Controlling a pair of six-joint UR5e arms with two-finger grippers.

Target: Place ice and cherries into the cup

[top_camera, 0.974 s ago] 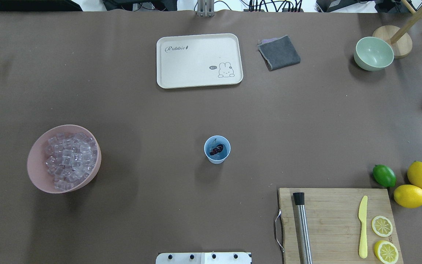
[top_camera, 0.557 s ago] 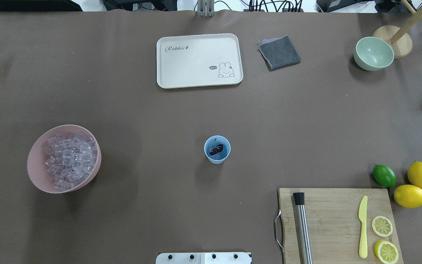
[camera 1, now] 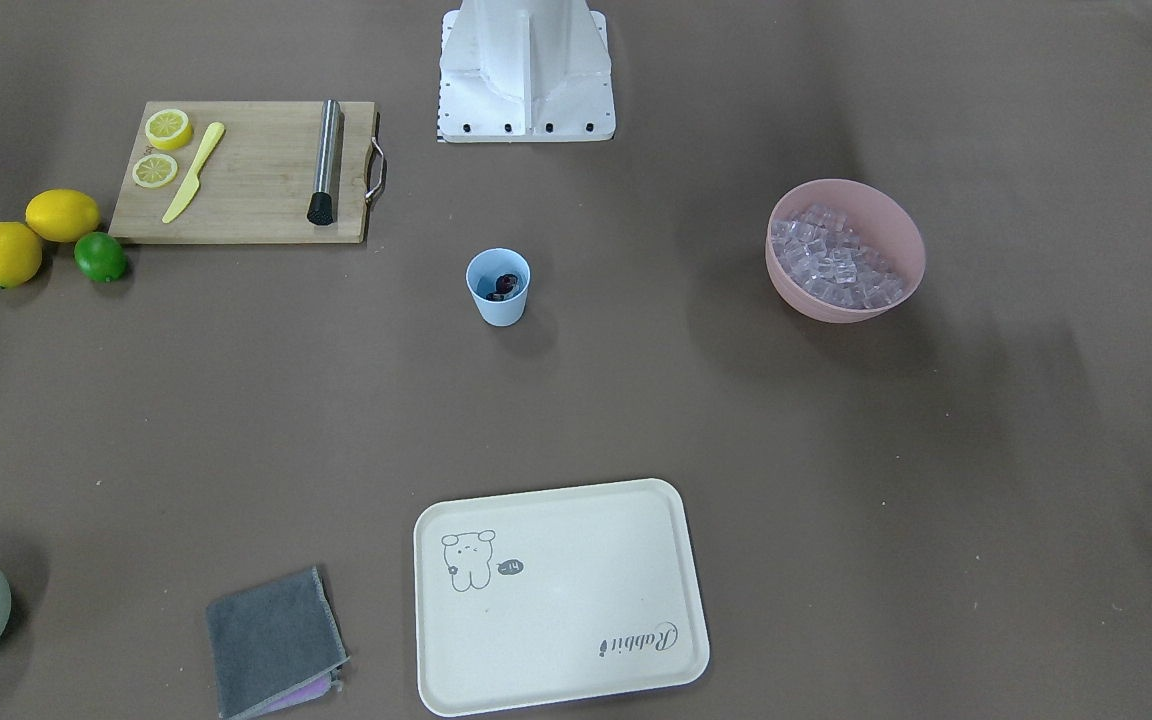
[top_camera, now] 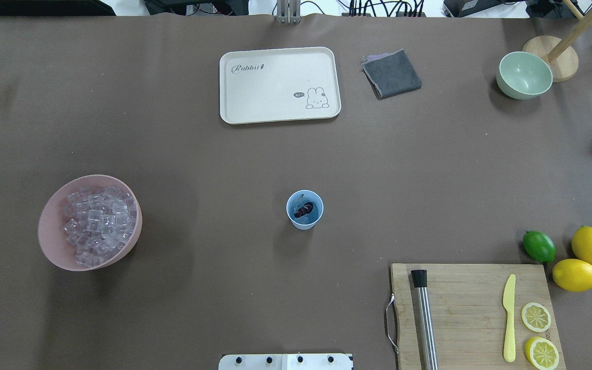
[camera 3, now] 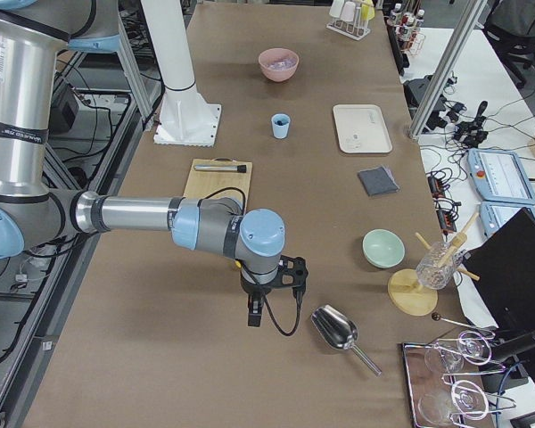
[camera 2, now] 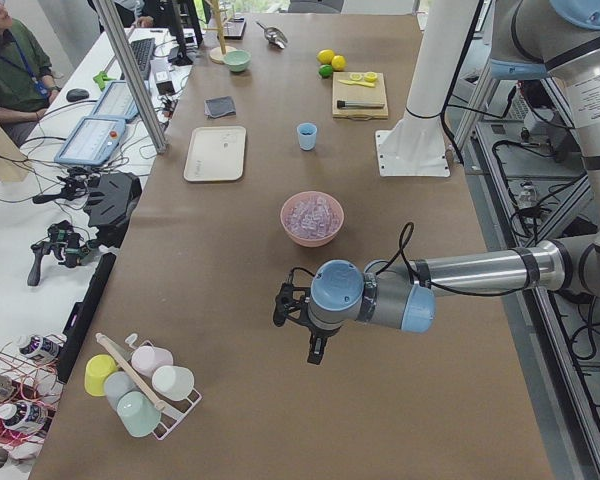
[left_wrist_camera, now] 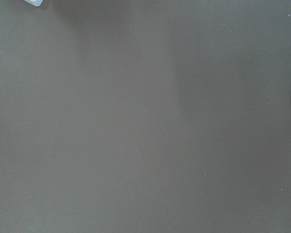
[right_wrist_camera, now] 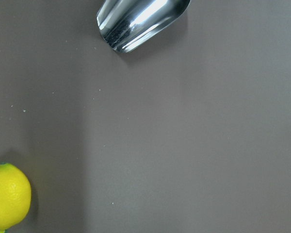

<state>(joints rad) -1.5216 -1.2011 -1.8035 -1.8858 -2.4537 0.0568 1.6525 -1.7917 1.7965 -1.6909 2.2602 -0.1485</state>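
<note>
The light blue cup [top_camera: 304, 209] stands upright mid-table, also in the front view [camera 1: 498, 286]. The dark red cherries [top_camera: 304, 209] lie inside it, with a pale piece beside them. The ice [top_camera: 98, 226] fills the pink bowl [top_camera: 52, 246] on the table's left half, far from the cup. My left gripper [camera 2: 292, 308] shows in the exterior left view and partly at the front view's right edge, over bare table beyond the pink bowl. My right gripper [camera 3: 281, 272] shows only in the exterior right view, next to a metal scoop [camera 3: 337, 330]. Both are open.
A cream tray [top_camera: 279, 85], a grey cloth [top_camera: 391, 73] and a pale green bowl [top_camera: 524, 75] lie at the far side. A cutting board [top_camera: 468, 313] with muddler, knife and lemon slices is near right, beside a lime [top_camera: 538, 246] and lemons [top_camera: 591, 246].
</note>
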